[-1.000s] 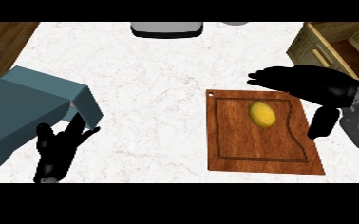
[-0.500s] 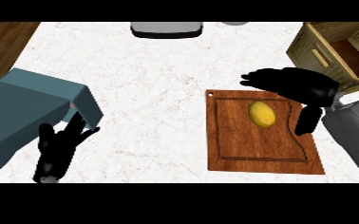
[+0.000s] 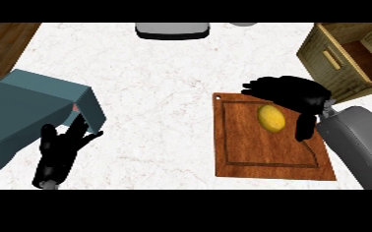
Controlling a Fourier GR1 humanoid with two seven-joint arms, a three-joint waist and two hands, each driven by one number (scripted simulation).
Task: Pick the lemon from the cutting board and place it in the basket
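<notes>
At lower left the left hand point(image 3: 62, 150) rests with fingers spread, beside a blue-grey box point(image 3: 40, 110). Right of centre lies the cutting board point(image 3: 265, 159) — on its upper part the lemon point(image 3: 271, 118), smooth yellow oval — with the right hand point(image 3: 294, 96) arched wide over it, not clasping

The rectangular reddish-brown wooden cutting board point(image 3: 270, 147) shows grain and a soft sheen. The white marble-patterned counter top point(image 3: 167, 78) looks smooth and veined. The small yellow lemon point(image 3: 271, 117) appears matt and smooth.
</notes>
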